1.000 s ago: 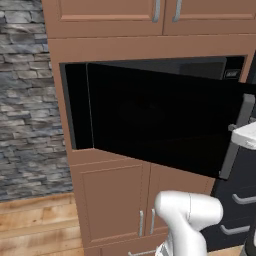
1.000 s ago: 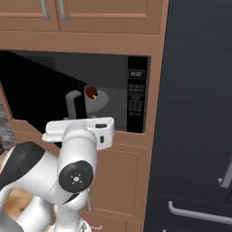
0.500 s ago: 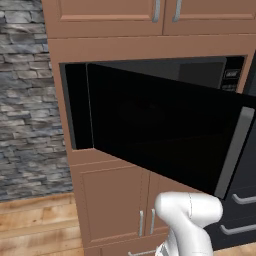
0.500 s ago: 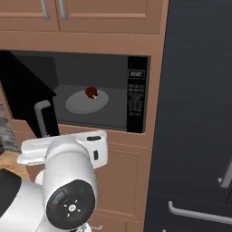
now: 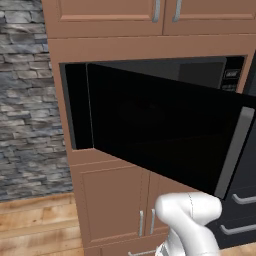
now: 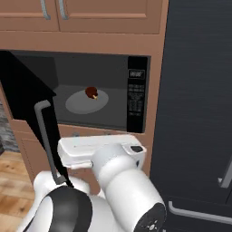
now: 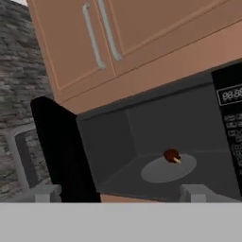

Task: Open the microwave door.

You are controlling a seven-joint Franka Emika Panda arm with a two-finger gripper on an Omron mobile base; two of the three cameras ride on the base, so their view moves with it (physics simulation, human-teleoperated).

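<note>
The door (image 5: 160, 135) stands swung well out from the microwave (image 6: 104, 93), hinged at the left side of the opening. In the left base view its glossy black face covers most of the cavity, with the grey bar handle (image 5: 234, 152) running down its free right edge; only the upper back of the cavity and a corner of the button panel (image 5: 231, 79) peek over the top. The right base view looks past the door's free edge straight into the grey cavity, where a round plate (image 6: 86, 102) carries a small dark red-brown item (image 6: 91, 93), and the full button panel (image 6: 137, 99) runs down the right side. The handle (image 6: 45, 136) shows there as a bent grey bar, just left of the arm's white hand. The hand view, tilted, shows the same cavity, plate (image 7: 169, 168) and item (image 7: 171, 155), the door (image 7: 59, 146) edge-on at left, and the cabinets (image 7: 108, 38) above. The gripper (image 7: 120, 193) has its two fingertips set wide apart, with nothing between them, clear of the door.
</note>
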